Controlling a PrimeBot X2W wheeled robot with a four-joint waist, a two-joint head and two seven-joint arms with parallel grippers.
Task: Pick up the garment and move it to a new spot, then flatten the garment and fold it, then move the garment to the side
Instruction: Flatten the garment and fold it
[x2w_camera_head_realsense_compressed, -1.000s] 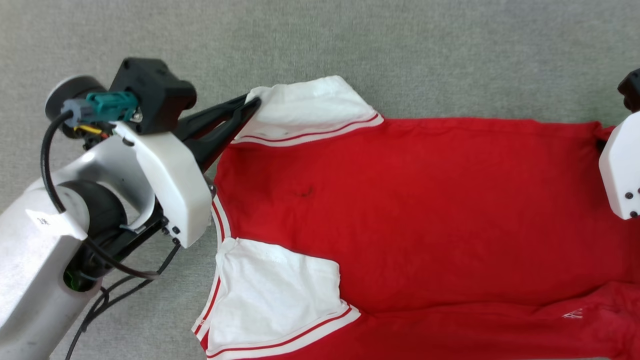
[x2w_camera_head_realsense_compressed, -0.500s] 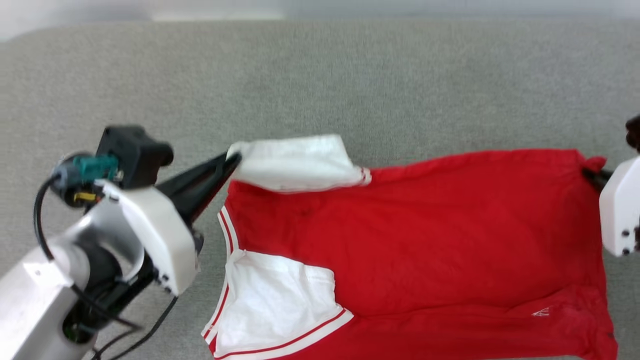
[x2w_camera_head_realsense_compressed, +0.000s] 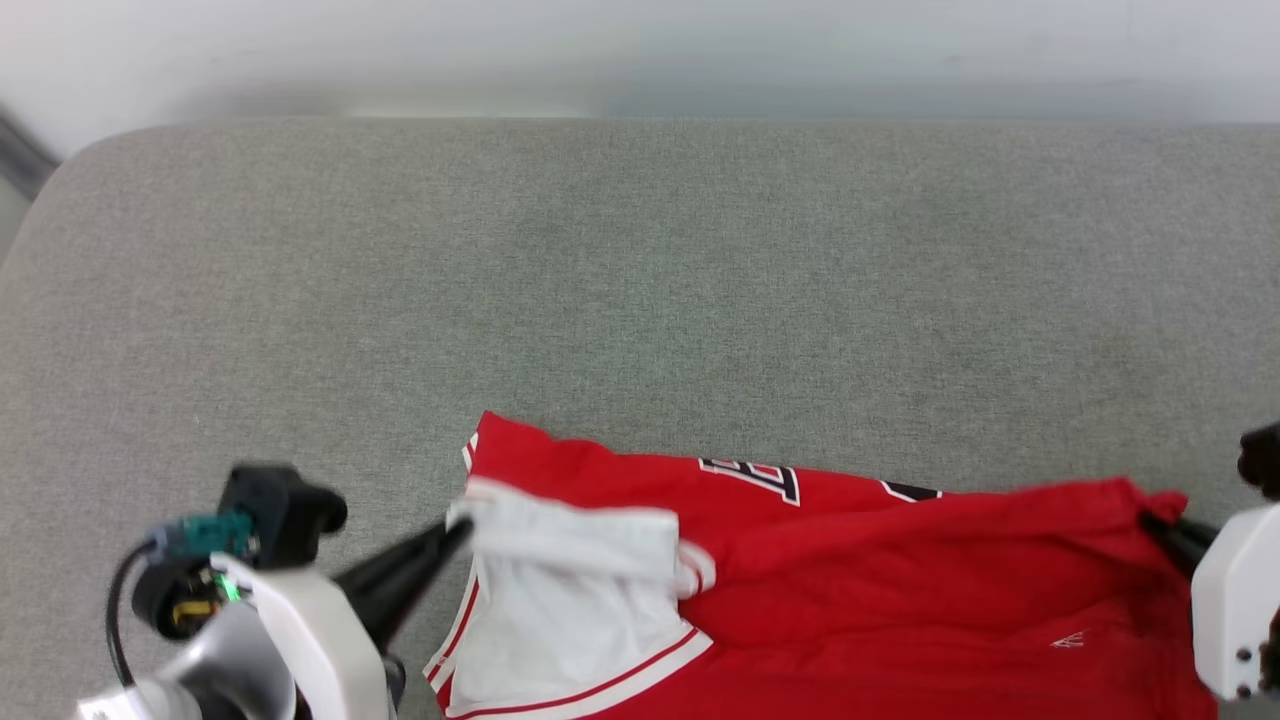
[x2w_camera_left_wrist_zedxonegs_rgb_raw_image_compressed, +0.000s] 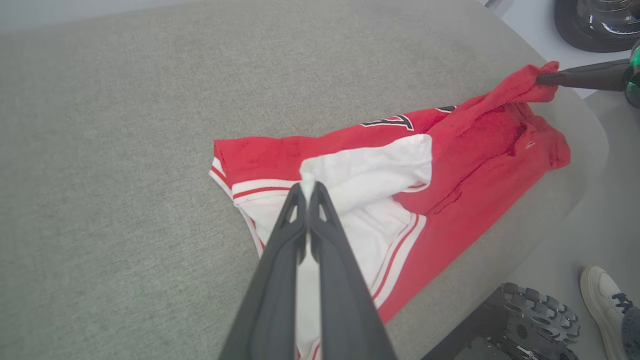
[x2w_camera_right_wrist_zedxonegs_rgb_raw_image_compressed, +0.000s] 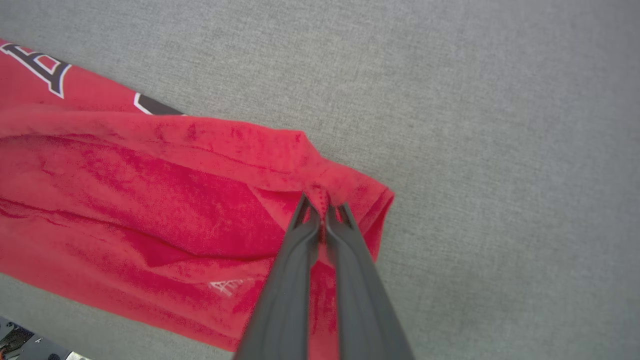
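Observation:
The garment (x2w_camera_head_realsense_compressed: 900, 580), red with white sleeves, lies on the grey padded surface (x2w_camera_head_realsense_compressed: 640, 280) near its front edge. Its far edge is lifted and drawn over the body, so black white-outlined lettering (x2w_camera_head_realsense_compressed: 760, 478) shows along the far side. My left gripper (x2w_camera_head_realsense_compressed: 458, 528) is shut on the white sleeve (x2w_camera_left_wrist_zedxonegs_rgb_raw_image_compressed: 370, 165), its fingertips (x2w_camera_left_wrist_zedxonegs_rgb_raw_image_compressed: 301, 192) pinching the cloth. My right gripper (x2w_camera_right_wrist_zedxonegs_rgb_raw_image_compressed: 322, 210) is shut on the red hem corner (x2w_camera_right_wrist_zedxonegs_rgb_raw_image_compressed: 345, 185), at the garment's right end (x2w_camera_head_realsense_compressed: 1150, 500). In the left wrist view, the right gripper (x2w_camera_left_wrist_zedxonegs_rgb_raw_image_compressed: 542, 79) holds that corner raised.
The grey surface runs far back to a pale wall (x2w_camera_head_realsense_compressed: 640, 50), with a rounded corner at the far left. Beyond its near edge, the left wrist view shows the floor, a person's white shoe (x2w_camera_left_wrist_zedxonegs_rgb_raw_image_compressed: 600, 295) and a dark toothed wheel (x2w_camera_left_wrist_zedxonegs_rgb_raw_image_compressed: 530, 320).
The head camera has moved, so more of the far surface shows. Both grippers have drawn the garment's far edge up and toward the near side, folding it over and baring the lettering.

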